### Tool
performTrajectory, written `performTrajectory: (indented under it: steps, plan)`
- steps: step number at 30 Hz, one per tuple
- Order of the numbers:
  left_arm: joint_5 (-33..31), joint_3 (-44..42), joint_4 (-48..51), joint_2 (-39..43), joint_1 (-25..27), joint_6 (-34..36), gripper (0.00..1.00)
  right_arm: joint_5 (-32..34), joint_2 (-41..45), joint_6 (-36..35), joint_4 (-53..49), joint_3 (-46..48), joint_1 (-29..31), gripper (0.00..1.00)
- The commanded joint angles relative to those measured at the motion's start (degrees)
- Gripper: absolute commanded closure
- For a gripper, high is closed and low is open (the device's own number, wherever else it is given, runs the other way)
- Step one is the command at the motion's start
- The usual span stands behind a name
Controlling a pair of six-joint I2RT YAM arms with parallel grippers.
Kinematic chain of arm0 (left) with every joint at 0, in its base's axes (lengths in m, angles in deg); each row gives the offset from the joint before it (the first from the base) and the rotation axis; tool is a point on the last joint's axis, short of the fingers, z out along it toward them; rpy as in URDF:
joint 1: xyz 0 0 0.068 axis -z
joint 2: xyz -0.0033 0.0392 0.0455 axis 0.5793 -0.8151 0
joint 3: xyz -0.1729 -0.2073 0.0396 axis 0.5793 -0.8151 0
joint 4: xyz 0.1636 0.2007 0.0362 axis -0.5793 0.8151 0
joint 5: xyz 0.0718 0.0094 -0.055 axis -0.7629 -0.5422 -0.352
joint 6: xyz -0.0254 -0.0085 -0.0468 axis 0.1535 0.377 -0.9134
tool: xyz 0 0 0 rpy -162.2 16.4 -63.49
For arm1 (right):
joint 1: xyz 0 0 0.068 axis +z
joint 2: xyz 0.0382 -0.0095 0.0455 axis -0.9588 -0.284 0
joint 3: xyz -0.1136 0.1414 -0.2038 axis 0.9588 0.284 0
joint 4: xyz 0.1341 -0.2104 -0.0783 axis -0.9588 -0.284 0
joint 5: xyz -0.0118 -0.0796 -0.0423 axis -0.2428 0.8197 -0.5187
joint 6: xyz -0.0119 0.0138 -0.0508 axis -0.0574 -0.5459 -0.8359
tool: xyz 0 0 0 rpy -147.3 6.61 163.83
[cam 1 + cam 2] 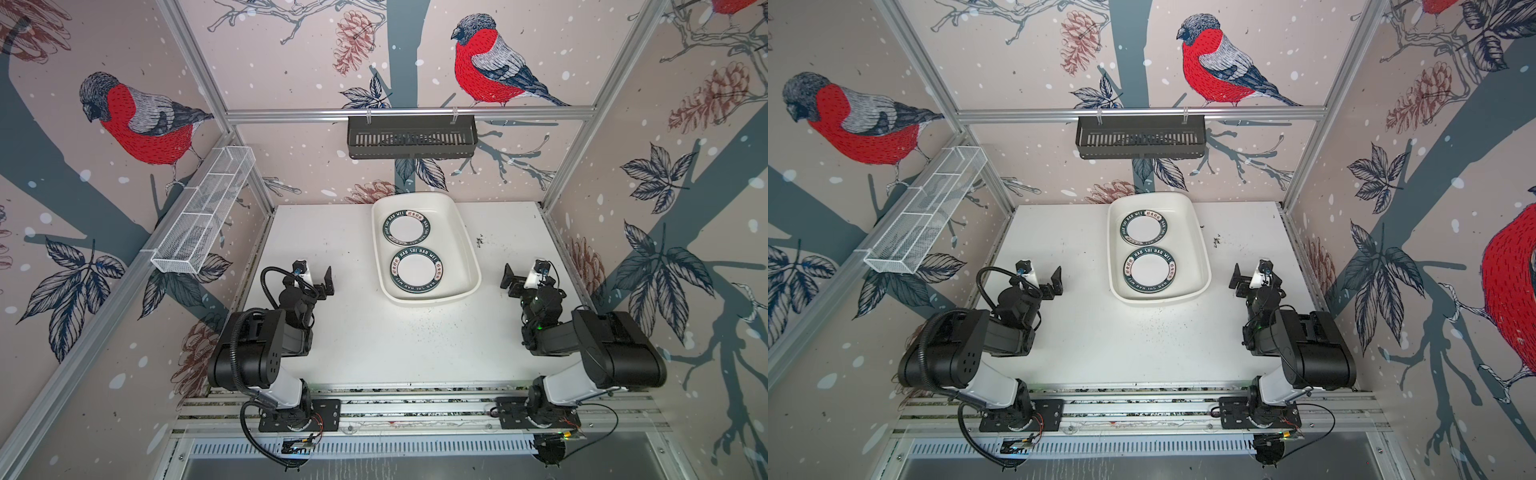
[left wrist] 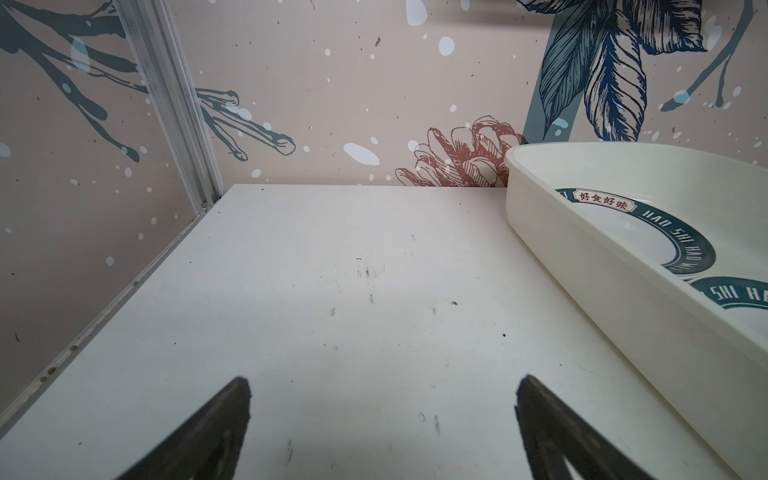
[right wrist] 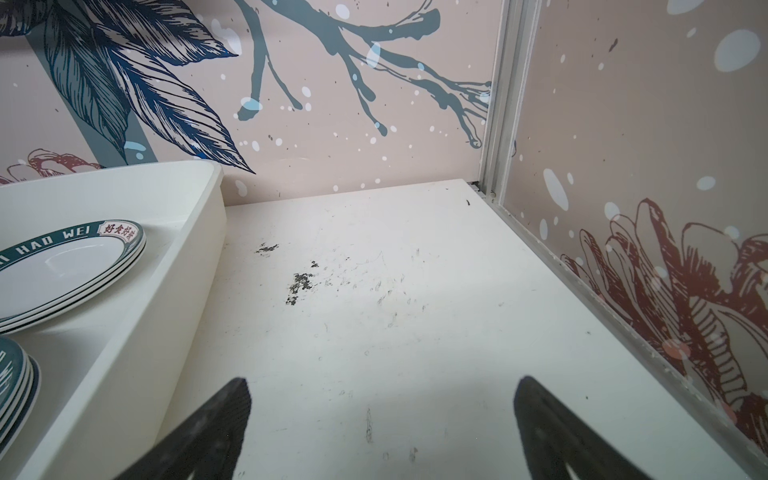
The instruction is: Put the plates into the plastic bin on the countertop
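Inside the plastic bin (image 1: 455, 249) sit 2 plate stacks (image 1: 417, 272).

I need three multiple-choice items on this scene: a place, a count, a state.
1. Where on the countertop stands the plastic bin?
A. near-left corner B. centre, toward the back C. near-right corner
2. How many stacks of plates lie in it?
A. one B. two C. four
3. The left end effector and the right end effector are:
A. both open, empty B. both shut on plates C. one shut
Key: 1 B, centred by the back wall. 2 B, two teal-rimmed stacks show. 3 A, fingertips apart over bare countertop.
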Motion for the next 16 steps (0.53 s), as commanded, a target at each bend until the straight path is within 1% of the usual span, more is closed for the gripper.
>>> performTrajectory:
  steps: [1, 16]
  plan:
    - [-0.40, 0.33, -0.89, 0.07, -0.02, 1.05, 0.01, -0.35, -0.06, -0.64, 0.69, -0.27, 0.11, 0.00]
    - [-0.86, 0.36, -0.87, 0.09, 0.14, 0.96, 0.01, -0.27, -0.08, -0.64, 0.71, -0.38, 0.08, 0.00]
